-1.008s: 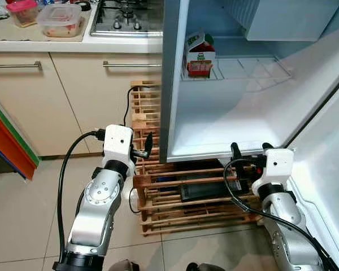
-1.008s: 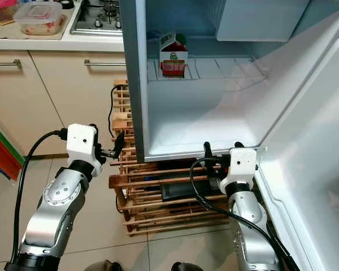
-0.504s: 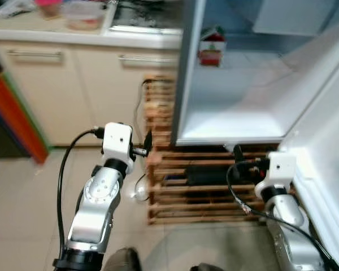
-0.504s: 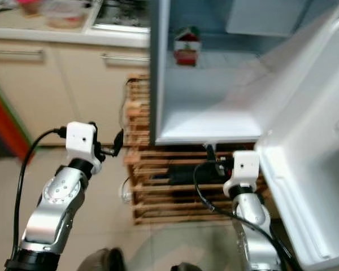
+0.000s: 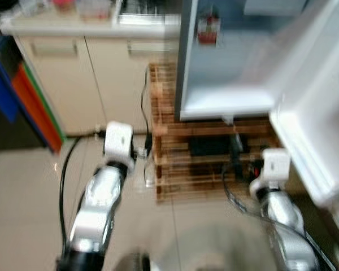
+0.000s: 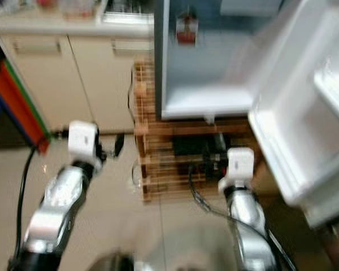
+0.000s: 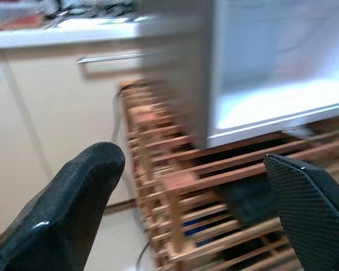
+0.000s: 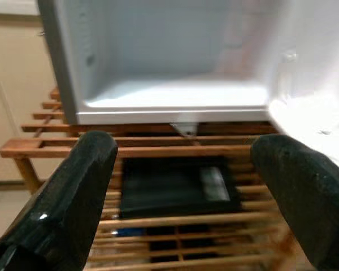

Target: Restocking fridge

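Carton [image 5: 208, 28] upright on open fridge [image 5: 226, 84] shelf.

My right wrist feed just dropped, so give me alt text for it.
The right gripper is open and holds nothing, its two black fingers framing the bottom lip of the open white fridge. Under the fridge is a slatted wooden rack with a flat black box on it.
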Robot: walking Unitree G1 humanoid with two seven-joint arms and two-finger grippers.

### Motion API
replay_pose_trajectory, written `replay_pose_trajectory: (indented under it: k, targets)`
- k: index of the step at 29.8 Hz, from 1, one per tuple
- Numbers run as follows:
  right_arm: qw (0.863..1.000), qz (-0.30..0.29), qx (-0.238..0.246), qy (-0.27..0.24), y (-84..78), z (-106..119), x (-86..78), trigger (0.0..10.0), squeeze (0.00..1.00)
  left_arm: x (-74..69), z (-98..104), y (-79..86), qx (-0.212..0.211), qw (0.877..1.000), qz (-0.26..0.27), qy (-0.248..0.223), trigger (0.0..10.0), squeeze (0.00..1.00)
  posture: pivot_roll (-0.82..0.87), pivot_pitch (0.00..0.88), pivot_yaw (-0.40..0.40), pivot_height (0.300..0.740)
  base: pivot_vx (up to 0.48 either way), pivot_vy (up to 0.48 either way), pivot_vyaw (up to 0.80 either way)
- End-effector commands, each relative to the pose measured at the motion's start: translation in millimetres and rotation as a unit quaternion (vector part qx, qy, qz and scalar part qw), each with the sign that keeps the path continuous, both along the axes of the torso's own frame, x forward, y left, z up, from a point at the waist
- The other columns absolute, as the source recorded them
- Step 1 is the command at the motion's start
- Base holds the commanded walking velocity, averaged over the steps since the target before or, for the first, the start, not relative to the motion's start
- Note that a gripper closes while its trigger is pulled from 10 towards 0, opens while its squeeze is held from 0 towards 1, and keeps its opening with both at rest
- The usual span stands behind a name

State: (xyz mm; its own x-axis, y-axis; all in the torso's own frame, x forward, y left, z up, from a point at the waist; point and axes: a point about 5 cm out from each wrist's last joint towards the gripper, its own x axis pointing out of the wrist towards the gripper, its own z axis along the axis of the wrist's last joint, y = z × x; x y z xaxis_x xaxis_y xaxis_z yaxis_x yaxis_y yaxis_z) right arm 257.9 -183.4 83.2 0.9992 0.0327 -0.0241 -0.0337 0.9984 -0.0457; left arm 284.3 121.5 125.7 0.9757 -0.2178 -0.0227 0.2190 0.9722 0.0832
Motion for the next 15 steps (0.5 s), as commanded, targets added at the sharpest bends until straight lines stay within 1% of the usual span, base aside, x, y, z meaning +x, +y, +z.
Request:
replay_pose_trajectory:
  k: [1,7,10,14,15]
  targets:
    - [1.0,0.0,0.003,-0.003,0.6,1.2,1.3,10.0,0.0,0.0,-2.7,3.0,0.007,1.0,0.004,0.005,10.0,0.0,-0.01,0.047,-0.032,0.74,0.0,0.0,0.0]
    - [1.0,0.0,0.004,0.0,0.7,-0.8,0.5,10.0,0.0,-0.8,-1.9,0.9,0.01,1.0,0.002,-0.002,10.0,0.0,-0.01,0.05,-0.031,0.74,0.0,0.0,0.0]
    - [1.0,0.0,0.003,0.001,0.6,-2.2,-0.8,10.0,0.0,-1.6,-1.0,-1.5,0.027,1.0,-0.001,-0.013,10.0,0.0,-0.02,0.051,-0.033,0.74,0.0,0.0,0.0]
    - [1.0,0.0,0.003,0.001,-0.1,-2.1,-1.5,10.0,0.0,-3.1,-2.1,-4.4,0.013,1.0,-0.006,-0.007,10.0,0.0,-0.02,0.054,-0.032,0.74,0.0,0.0,0.0]
    - [1.0,0.001,0.003,0.0,-0.3,-1.8,-1.8,10.0,0.0,-4.6,-3.3,-5.4,0.001,1.0,-0.013,-0.001,10.0,0.0,-0.02,0.054,-0.032,0.74,0.0,-0.48,0.0]
